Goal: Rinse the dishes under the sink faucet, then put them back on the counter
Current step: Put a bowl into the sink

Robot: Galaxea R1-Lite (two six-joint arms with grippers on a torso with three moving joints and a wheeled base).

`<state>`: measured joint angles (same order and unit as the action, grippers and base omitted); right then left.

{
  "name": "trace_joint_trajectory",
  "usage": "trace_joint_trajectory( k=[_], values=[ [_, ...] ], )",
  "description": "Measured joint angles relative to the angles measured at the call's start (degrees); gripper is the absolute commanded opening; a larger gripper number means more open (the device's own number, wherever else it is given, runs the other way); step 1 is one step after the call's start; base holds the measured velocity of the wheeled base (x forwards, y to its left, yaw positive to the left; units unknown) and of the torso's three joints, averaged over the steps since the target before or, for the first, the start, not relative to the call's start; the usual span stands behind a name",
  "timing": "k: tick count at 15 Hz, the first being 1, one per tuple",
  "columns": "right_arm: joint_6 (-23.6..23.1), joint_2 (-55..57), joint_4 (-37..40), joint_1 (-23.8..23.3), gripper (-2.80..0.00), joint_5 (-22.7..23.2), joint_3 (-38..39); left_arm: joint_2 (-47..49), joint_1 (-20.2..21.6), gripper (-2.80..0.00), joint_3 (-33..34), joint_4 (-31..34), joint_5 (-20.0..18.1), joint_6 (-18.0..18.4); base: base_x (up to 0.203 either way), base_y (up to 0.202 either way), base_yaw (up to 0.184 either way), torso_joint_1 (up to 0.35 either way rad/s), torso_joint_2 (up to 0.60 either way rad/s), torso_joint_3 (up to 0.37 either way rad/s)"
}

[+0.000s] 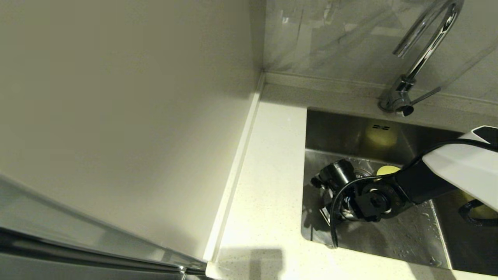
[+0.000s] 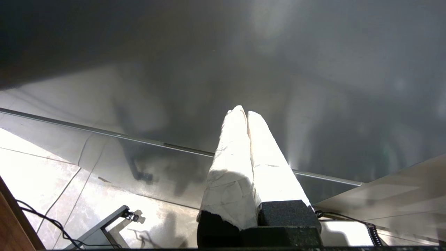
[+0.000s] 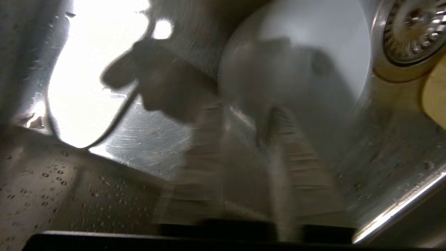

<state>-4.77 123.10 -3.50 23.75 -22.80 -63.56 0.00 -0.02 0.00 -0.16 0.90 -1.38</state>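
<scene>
My right gripper is low in the steel sink, near its left wall. In the right wrist view its fingers are blurred and stand apart, the gripper open at the near rim of a pale bowl lying on the sink floor. A yellow bowl sits beside the drain strainer. The chrome faucet rises behind the sink. My left gripper is shut and empty, parked away from the sink.
The white speckled counter runs along the sink's left side, bounded by a cream wall panel. Water drops cover the sink wall. The faucet lever points right.
</scene>
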Motion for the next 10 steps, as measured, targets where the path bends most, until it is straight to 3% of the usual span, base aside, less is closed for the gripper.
trace_joint_trajectory(
  k=[5, 10],
  values=[
    [2.0, -0.9, 0.0, -0.4, 0.00, -0.7, 0.1, 0.0, 0.0, -2.80, 0.0, 0.0, 0.0, 0.0, 0.000, 0.000, 0.000, 0.000, 0.00, 0.000],
    [0.5, -18.2, 1.4, -3.3, 0.00, -3.6, 4.1, 0.0, 0.0, -2.80, 0.0, 0.0, 0.0, 0.0, 0.000, 0.000, 0.000, 0.000, 0.00, 0.000]
  ],
)
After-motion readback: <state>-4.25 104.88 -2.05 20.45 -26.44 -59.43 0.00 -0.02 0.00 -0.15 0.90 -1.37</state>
